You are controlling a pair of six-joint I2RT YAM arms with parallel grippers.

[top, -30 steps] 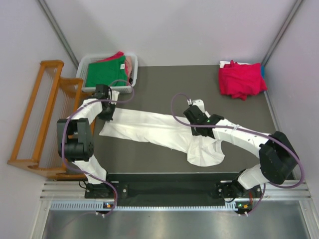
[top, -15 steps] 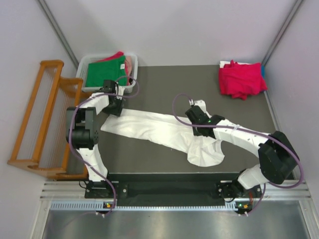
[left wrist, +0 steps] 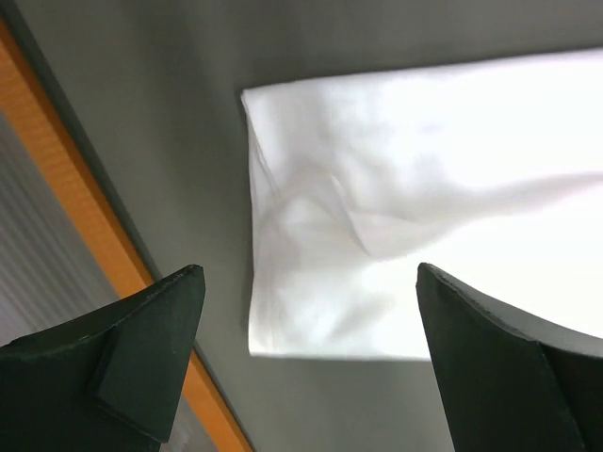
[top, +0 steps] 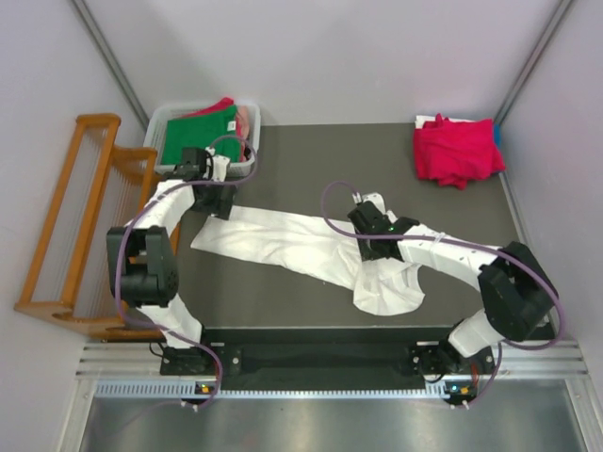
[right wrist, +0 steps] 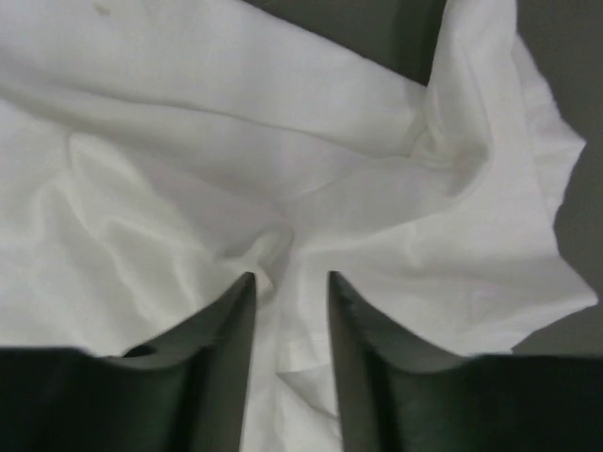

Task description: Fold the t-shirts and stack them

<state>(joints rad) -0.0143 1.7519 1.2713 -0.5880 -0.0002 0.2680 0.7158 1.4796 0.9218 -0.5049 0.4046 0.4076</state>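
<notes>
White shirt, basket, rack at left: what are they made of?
White t-shirt: soft matte cloth, likely a cotton knit; it creases and drapes flat.
Basket: white plastic by its look, with a smooth moulded rim.
Rack: probably orange-stained wood; straight rails with thin rods.

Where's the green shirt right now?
In the top view, the green shirt lies in the white basket at the far left corner of the table, next to the orange rack.
</notes>
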